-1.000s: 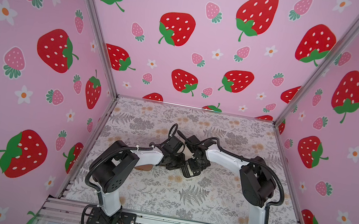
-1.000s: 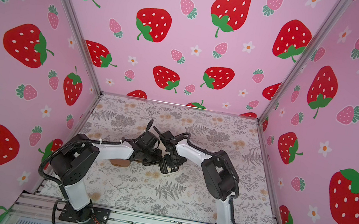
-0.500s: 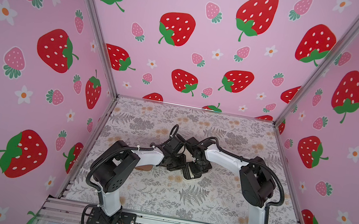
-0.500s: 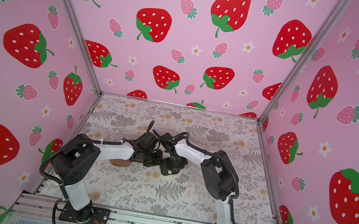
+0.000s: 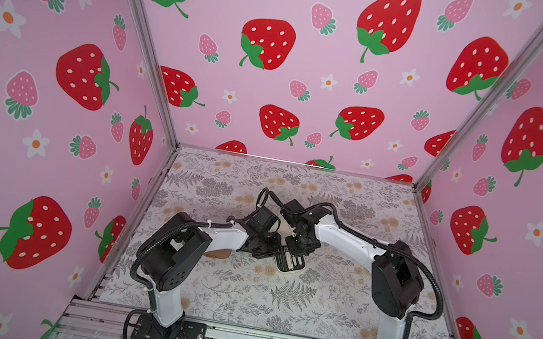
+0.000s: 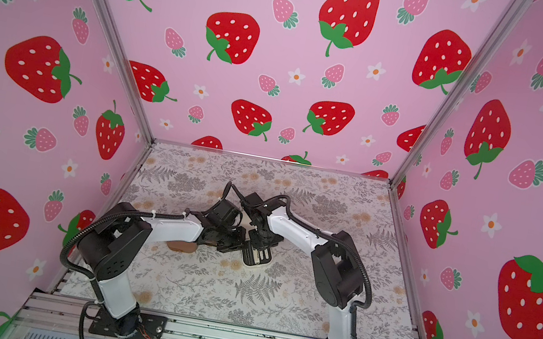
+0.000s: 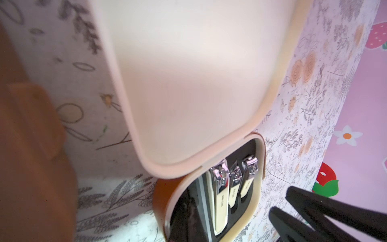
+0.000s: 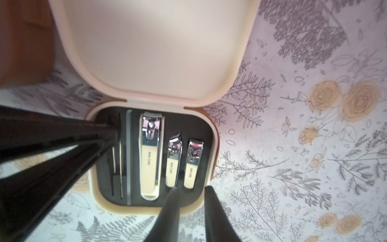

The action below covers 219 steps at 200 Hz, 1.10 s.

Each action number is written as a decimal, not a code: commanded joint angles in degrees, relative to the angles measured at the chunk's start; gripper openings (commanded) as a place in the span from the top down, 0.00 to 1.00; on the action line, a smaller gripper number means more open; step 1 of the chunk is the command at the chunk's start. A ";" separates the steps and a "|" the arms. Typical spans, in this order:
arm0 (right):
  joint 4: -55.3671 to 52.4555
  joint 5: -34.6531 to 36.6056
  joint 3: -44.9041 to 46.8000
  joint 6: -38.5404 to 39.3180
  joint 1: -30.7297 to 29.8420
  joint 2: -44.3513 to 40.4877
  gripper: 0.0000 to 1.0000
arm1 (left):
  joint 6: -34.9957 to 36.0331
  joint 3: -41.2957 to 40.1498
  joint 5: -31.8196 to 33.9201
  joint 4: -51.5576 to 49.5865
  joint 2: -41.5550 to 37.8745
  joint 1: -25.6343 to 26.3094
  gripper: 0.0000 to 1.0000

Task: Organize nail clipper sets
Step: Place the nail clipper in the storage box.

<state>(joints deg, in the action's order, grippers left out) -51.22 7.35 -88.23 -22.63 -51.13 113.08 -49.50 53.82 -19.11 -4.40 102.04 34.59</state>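
Cream case (image 5: 297, 272) open. Left hand (image 8: 114, 134), 9 o'clock, pressed together, likely pinning case; right hand (image 8: 191, 189), 12 o'clock, slightly spread, empty.

Clippers (image 8: 150, 155) in open case (image 8: 146, 207), second case (image 6: 181, 246) seemingly beside.

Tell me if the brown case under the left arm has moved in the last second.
No. The brown case sits just as far from the fern print as before.
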 commanded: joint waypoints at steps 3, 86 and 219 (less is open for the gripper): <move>1.79 0.54 -1.93 0.90 0.93 0.57 0.80 | -0.10 0.17 1.82 -1.40 1.89 -0.15 1.00; 2.75 -1.62 -2.31 1.28 1.84 3.90 0.86 | -0.04 0.23 1.74 -1.44 2.18 -0.16 1.00; 5.41 -2.91 2.76 0.40 2.79 5.51 0.89 | 0.10 0.14 1.98 -1.66 1.94 -0.22 1.00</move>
<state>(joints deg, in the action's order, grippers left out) -44.97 4.93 -87.46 -21.34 -48.64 117.54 -49.50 53.82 -19.09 -4.40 102.06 34.50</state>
